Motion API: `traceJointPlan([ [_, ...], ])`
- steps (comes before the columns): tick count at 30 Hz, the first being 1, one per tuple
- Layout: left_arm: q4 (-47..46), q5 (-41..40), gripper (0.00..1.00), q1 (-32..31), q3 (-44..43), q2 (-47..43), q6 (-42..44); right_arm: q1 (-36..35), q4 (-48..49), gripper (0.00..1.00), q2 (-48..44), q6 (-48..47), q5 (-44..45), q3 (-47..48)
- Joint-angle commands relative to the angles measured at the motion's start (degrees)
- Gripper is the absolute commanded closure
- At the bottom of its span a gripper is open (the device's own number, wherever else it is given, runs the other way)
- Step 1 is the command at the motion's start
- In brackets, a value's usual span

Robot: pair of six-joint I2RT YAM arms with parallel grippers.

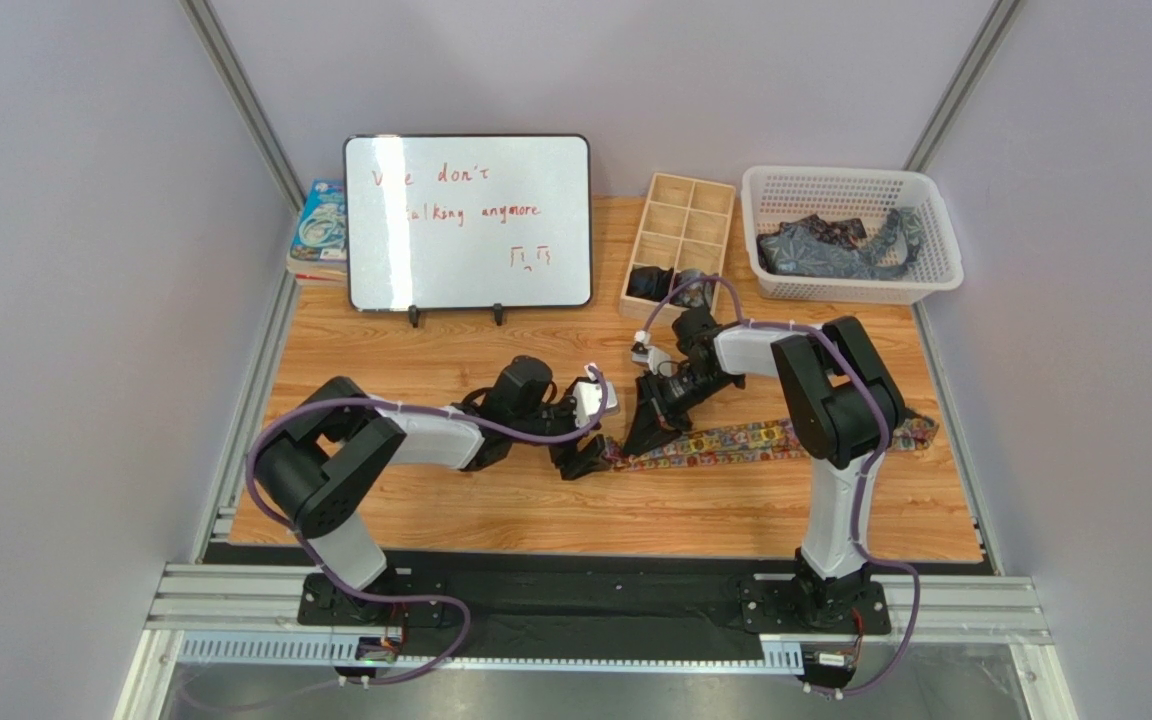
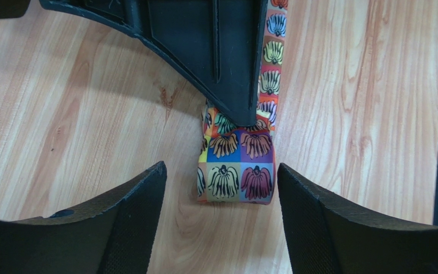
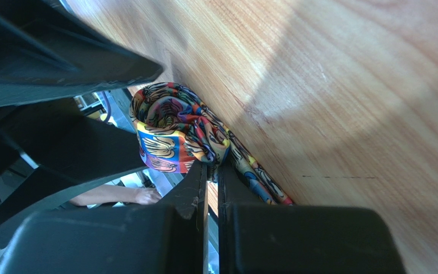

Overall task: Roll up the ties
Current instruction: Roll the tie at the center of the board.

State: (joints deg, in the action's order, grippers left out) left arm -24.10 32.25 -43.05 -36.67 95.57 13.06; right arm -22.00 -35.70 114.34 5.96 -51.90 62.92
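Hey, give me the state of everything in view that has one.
Floral tie: one end rolled, rest flat on table.
Left tool: open, either side of the roll.
Right tool: shut on the roll.
Dark ties: unrolled, heaped in basket.
Box: dark bundles in two compartments.

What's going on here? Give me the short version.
Both arms are working on the floral tie, which lies across the wooden table. The right gripper is shut on its partly rolled end. The left gripper is open, its fingers either side of that roll without touching it. Most of the tie lies unrolled. Dark ties wait in the white basket.
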Motion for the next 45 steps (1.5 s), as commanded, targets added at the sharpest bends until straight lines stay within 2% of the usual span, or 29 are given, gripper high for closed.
traceJointPlan([
  [1, -9.19, -0.60, 0.27, -1.34, 0.45, 3.13, 1.71, 0.64, 1.43, 1.00, 2.81, -1.30, 7.52, -1.66],
  [6, -17.55, -2.45, 0.38, -3.00, 3.00, 6.90, -1.71, 1.34, 2.31, 1.00, 4.13, -0.51, 6.99, -1.48],
  [9, -19.58, -2.80, 0.48, -4.32, 4.05, 8.05, 0.28, 1.26, 2.39, 1.00, 4.74, -0.16, 7.16, -1.31],
  [11, -19.59, -3.33, 0.60, -4.76, 5.11, 7.53, 1.44, 1.35, 2.13, 1.00, 5.01, -0.07, 7.34, -1.04],
  [13, -14.97, -3.33, 0.72, -5.03, 4.94, 4.64, 4.06, 1.34, 1.96, 1.00, 5.27, -0.07, 7.60, -0.78],
  [15, -8.02, -3.34, 0.75, -5.03, 3.01, 0.87, 5.74, 1.34, 1.87, 1.00, 5.27, 0.54, 7.78, -0.34],
  [16, -1.11, -4.12, 0.77, -5.03, 0.57, -0.28, 6.53, 1.34, 1.87, 1.00, 5.36, 0.72, 7.69, -0.08],
  [18, 5.61, -3.69, 0.78, -5.12, -2.26, -2.39, 7.59, 1.43, 2.13, 1.00, 5.36, 1.51, 7.17, 0.62],
  [21, 21.40, -4.73, 0.80, -5.73, -9.20, -1.45, 9.52, 1.43, 2.22, 1.00, 5.54, 2.22, 5.94, 2.20],
  [23, 26.62, -6.14, 0.81, -6.26, -13.77, -0.21, 10.40, 1.78, 1.87, 0.99, 4.58, 2.48, 4.62, 2.48],
  [24, 30.56, -6.76, 0.82, -6.35, -15.00, 1.18, 10.58, 1.96, 1.78, 0.93, 3.88, 3.09, 4.09, 2.30],
  [27, 35.76, -8.25, 0.82, -6.52, -18.61, 3.73, 11.55, 3.45, 0.20, 0.85, 1.24, 3.54, 2.07, 2.21],
  [29, 37.27, -9.57, 0.82, -6.70, -20.28, 5.23, 12.16, 4.59, -1.20, 0.80, -0.60, 3.71, 1.36, 1.69],
  [36, 40.27, -11.77, 0.84, -7.22, -21.69, 6.47, 14.00, 8.11, -3.94, 0.73, -4.21, 4.15, -0.13, 1.86],
  [45, 39.92, -12.39, 0.83, -7.58, -21.78, 6.82, 14.01, 3.20, 3.53, 0.66, -4.75, 14.95, -4.26, 1.60],
])
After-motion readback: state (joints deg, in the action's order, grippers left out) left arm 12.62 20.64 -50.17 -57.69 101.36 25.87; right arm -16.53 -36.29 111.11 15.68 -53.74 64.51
